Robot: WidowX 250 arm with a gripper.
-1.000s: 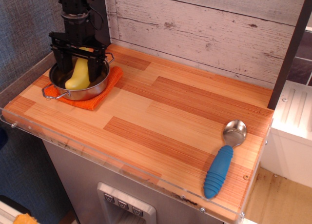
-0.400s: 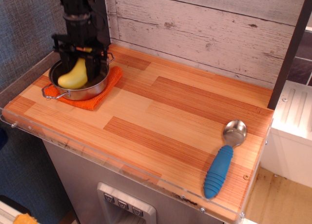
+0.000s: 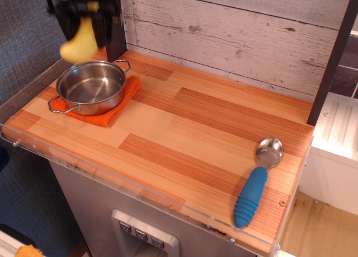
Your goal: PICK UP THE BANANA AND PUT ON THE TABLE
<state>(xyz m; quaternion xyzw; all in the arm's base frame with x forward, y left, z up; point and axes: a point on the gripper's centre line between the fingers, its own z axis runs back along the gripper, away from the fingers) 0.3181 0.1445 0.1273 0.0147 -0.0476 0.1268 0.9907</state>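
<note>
The pale-yellow banana (image 3: 80, 42) hangs in the air above the back left corner of the wooden table (image 3: 184, 128), motion-blurred, its thick end lowest. My black gripper (image 3: 84, 10) is shut on the banana's narrow upper end, near the top left of the view. The banana is well above the steel pot (image 3: 91, 87), which now holds nothing.
The pot stands on an orange cloth (image 3: 109, 114) at the table's back left. A blue-handled spoon (image 3: 257, 181) lies near the front right corner. A whitewashed plank wall (image 3: 235, 33) runs along the back. A clear acrylic rim (image 3: 140, 190) lines the front edge.
My gripper closed on the banana inside the pot and lifted it straight up; the banana has left the pot and now hangs above it.
</note>
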